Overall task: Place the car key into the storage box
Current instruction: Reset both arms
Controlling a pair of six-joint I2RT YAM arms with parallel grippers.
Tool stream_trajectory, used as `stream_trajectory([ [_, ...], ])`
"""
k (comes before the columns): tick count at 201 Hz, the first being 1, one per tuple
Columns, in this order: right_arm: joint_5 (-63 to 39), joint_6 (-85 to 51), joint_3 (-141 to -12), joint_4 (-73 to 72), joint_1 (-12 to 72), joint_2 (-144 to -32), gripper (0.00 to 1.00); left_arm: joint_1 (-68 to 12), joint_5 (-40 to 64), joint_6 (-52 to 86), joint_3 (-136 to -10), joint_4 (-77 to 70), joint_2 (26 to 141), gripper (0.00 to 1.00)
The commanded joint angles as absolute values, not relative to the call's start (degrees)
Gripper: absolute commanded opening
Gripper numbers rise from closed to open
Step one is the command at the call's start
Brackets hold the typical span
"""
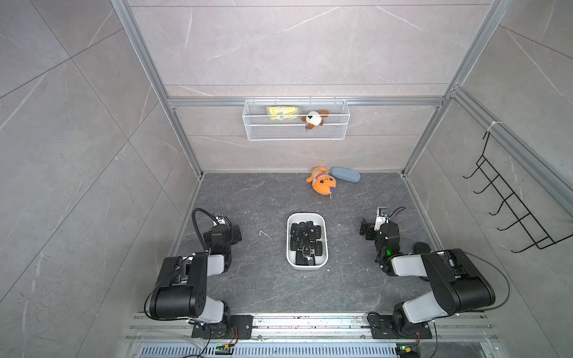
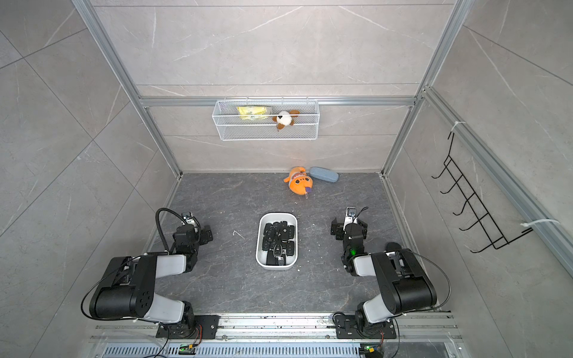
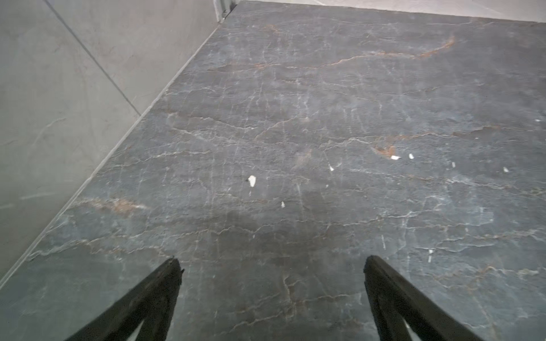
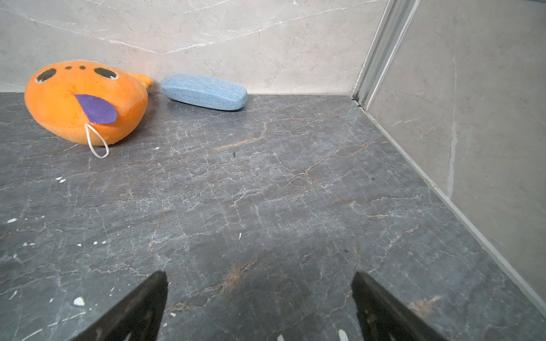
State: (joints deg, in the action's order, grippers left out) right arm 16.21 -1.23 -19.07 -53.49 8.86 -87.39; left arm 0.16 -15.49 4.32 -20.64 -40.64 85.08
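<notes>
Storage box (image 1: 288, 241) (image 2: 258, 241): you'll find it mid-table (image 3: 295, 118), upright. Its long axis runs from the arm bases toward the back wall.

Contents: the box is packed with black car keys (image 1: 305, 234), overlapping. Most lie lengthwise along the box. One car key (image 1: 307, 251) (image 2: 278, 251) sits on top at the near end with its silver emblem up. Its long axis matches the box's. Which end is its head, you cannot tell.

Left arm (image 1: 186, 279): folded back on itself, elbow raised, wrist low over the table. Left tool (image 3: 271, 265): released, jaws spread wide, only bare table between them, aimed toward the back-left corner.

Right arm (image 1: 449, 279): same folded posture, mirrored. Right tool (image 4: 260, 277): released, jaws wide, holding nothing, aimed at the back wall.

Relative position: the box lies between the two tools, well apart from each and touching neither. Both top views agree.

Elsewhere: an orange plush toy (image 1: 321, 183) (image 4: 85, 100) and a blue-grey glasses case (image 1: 345, 175) (image 4: 204, 91) lie just beside each other at the back wall. A white wire-mesh basket (image 1: 296, 131) hangs above them.
</notes>
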Motion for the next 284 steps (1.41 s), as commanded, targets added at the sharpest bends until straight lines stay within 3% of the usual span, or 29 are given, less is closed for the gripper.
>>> stream_trajectory([
  [1, 15.38, -0.92, -19.09, -54.23, 8.69, -87.55, 1.0, 0.68, -12.33, 1.85, -20.08, -49.35, 85.89, 1.0],
  [251, 15.03, -0.88, -19.03, -54.94, 8.69, -87.8, 1.0, 0.7, -11.33, 1.14, -19.9, -49.92, 85.96, 1.0],
  [259, 12.01, 0.1, -18.99, -54.8, 8.54, -87.71, 1.0, 0.7, -11.32, 1.18, -19.99, -49.92, 85.95, 1.0],
  [284, -13.92, 4.05, -17.17, -57.28, 3.63, -86.95, 1.0, 0.7, -11.25, 1.16, -19.95, -49.92, 85.96, 1.0],
])
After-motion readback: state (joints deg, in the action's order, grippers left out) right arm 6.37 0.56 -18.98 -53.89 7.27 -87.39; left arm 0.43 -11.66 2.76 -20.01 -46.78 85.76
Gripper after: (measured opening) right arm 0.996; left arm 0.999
